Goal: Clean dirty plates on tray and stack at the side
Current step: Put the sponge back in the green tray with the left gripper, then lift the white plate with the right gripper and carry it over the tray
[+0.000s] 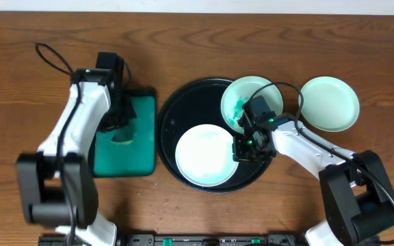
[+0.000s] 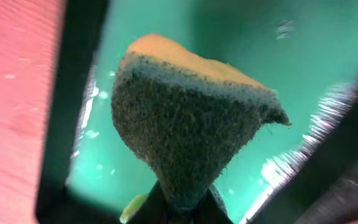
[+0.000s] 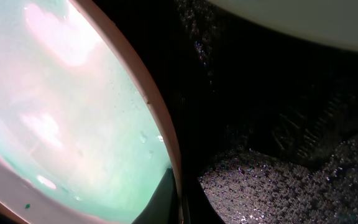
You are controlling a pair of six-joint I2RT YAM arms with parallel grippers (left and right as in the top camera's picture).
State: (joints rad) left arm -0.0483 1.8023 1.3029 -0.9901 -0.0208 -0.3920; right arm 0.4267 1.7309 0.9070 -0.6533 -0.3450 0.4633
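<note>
The round black tray (image 1: pixel 176 113) lies mid-table. A white plate (image 1: pixel 207 156) lies flat in its front half. A second plate (image 1: pixel 248 92) with teal smears sits tilted at the tray's back right. My right gripper (image 1: pixel 250 130) is shut on the front plate's rim. In the right wrist view that plate (image 3: pixel 73 112) fills the left, its rim pinched in my right gripper (image 3: pixel 178 208), low over the wet tray (image 3: pixel 278 124). A third, mint plate (image 1: pixel 328 102) rests on the table right of the tray. My left gripper (image 1: pixel 122 133) is shut on a sponge (image 2: pixel 185 118).
A rectangular green tray (image 1: pixel 125 160) with a black rim lies left of the round tray, and the sponge hangs over it. The green tray's wet floor (image 2: pixel 241 50) shows behind the sponge. Both arms reach in from the table's front edge.
</note>
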